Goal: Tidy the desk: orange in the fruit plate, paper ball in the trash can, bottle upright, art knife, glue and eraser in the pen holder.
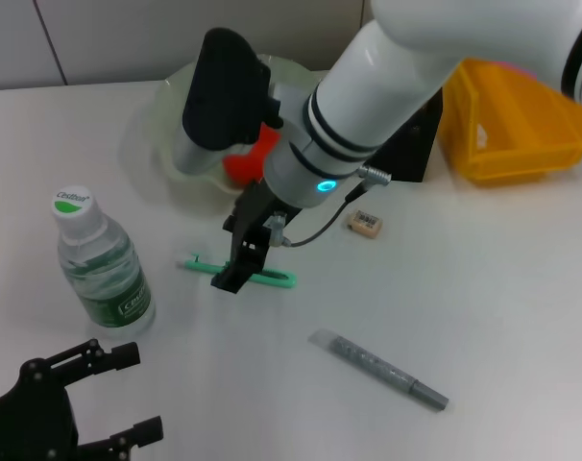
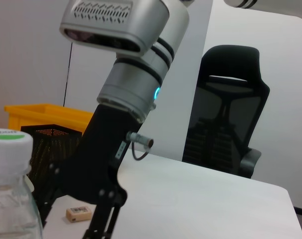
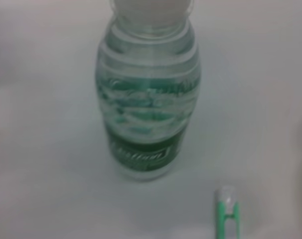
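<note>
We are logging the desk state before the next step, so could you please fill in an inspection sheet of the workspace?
Surface: white desk.
Job's things: bottle upright; green art knife, grey glue stick and eraser lying loose; orange in fruit plate; black mesh pen holder.
Clutter: yellow bin.
Grippers: right gripper over art knife; left gripper open, near edge.
Cables: short cable on right wrist.
Surroundings: office chair.

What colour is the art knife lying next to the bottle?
Green, with a pale tip. The art knife shows best in the head view, under the right gripper.
</note>
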